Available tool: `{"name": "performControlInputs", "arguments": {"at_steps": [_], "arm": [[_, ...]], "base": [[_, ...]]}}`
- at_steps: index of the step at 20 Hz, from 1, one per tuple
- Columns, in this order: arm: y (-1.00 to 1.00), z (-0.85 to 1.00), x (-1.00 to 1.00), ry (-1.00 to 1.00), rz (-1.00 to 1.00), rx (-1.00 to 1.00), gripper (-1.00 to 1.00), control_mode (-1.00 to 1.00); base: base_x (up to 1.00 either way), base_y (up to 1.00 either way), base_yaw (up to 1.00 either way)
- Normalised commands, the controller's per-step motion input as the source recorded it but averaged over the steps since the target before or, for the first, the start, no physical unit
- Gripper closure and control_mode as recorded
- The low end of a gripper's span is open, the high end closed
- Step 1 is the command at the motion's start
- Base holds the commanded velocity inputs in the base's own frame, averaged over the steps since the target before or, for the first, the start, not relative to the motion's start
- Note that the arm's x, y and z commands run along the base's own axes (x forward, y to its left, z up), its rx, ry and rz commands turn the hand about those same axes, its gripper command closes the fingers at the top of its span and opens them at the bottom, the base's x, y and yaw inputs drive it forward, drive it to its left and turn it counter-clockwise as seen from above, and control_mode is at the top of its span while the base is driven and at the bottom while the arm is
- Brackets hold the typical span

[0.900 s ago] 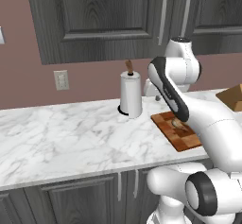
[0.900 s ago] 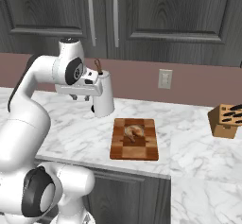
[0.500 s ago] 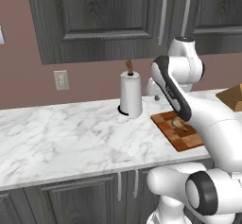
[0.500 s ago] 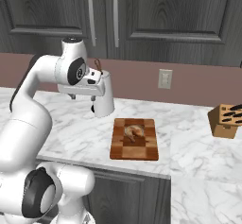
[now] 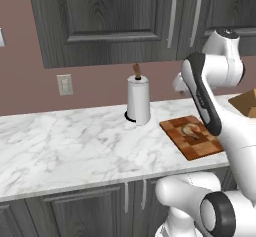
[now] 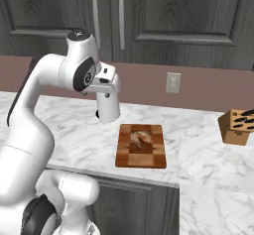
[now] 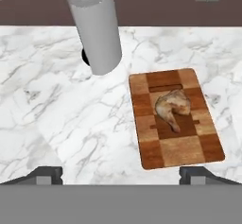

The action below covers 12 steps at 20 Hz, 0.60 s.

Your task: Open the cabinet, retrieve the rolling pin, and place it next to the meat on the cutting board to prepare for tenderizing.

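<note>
Above the released, empty gripper [image 7: 121, 173], cabinet [image 6: 149, 11] shut; below its jaws, meat [image 7: 172, 107] waiting on cutting board [image 7: 182, 150]; nothing done yet.

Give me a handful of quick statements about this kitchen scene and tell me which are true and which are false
1. The cabinet doors are shut. True.
2. The meat lies on the cutting board. True.
3. A rolling pin sits beside the meat on the board. False: nothing but the meat lies on the board.
4. The paper towel roll stands upright on the counter, off the board. True.
5. The gripper is clamped on the meat. False: its fingertips are spread wide with nothing between them, up above the counter.
6. The knife block stands on the cutting board. False: it stands on the counter, well apart from the board.
</note>
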Motion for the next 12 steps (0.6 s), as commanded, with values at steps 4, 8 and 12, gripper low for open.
{"name": "performControlInputs", "arguments": {"at_steps": [4, 8, 12], "arm": [[-0.19, 0.61, -0.47, -0.39, -0.07, 0.00, -1.00, -1.00], [-0.08, 0.58, -0.41, -0.38, -0.06, 0.00, -1.00, -1.00], [0.00, 0.57, -0.38, -0.34, -0.02, 0.00, -1.00, -1.00]], "base": [[0.00, 0.00, 0.00], [0.00, 0.00, 0.00], [0.00, 0.00, 0.00]]}}
